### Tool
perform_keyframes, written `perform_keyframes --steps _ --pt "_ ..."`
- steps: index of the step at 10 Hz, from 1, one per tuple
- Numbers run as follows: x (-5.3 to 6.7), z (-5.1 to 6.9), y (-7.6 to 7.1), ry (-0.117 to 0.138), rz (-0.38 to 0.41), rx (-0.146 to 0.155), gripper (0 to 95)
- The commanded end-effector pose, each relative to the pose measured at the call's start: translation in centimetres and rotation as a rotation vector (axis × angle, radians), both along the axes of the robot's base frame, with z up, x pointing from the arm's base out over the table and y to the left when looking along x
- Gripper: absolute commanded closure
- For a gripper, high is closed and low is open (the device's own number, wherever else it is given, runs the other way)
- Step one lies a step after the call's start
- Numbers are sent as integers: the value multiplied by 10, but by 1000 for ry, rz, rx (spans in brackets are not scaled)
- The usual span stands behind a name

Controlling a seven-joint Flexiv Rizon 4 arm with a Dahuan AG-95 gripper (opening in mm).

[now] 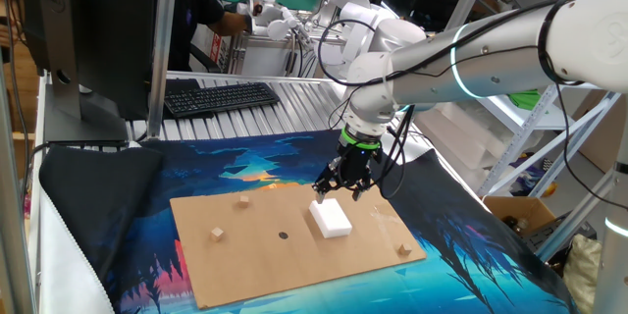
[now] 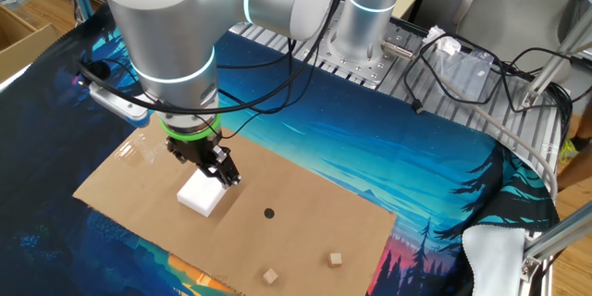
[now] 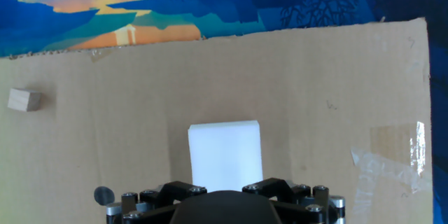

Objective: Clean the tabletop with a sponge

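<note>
Tool (image 3: pixel 225 194) above one sponge (image 3: pixel 225 155), three wooden cubes (image 1: pixel 217 234) on tabletop (image 1: pixel 255 260)

The sponge (image 1: pixel 331 218) lies flat on the tabletop (image 1: pixel 294 255), just right of its dark dot (image 1: pixel 283 235). The gripper (image 1: pixel 343 190) hangs close above the sponge's far end.

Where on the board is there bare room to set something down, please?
The board is bare between the sponge and the lone cube at one end, and along the edge past the dot. It is crowded at the sponge, where the gripper hangs just above it. The two cubes dot the opposite end.
</note>
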State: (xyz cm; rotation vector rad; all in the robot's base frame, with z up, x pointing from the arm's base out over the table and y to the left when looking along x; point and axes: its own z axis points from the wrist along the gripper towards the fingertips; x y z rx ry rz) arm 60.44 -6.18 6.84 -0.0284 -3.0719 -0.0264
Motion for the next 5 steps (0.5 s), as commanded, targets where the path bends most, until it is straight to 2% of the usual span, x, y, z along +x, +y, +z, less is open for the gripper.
perform_keyframes --steps 1,2,3,5 --pt "1 0 0 1 7 5 0" --pt "1 0 0 1 15 6 0" --pt "1 0 0 0 29 10 190" --pt "1 0 0 -4 49 21 190"
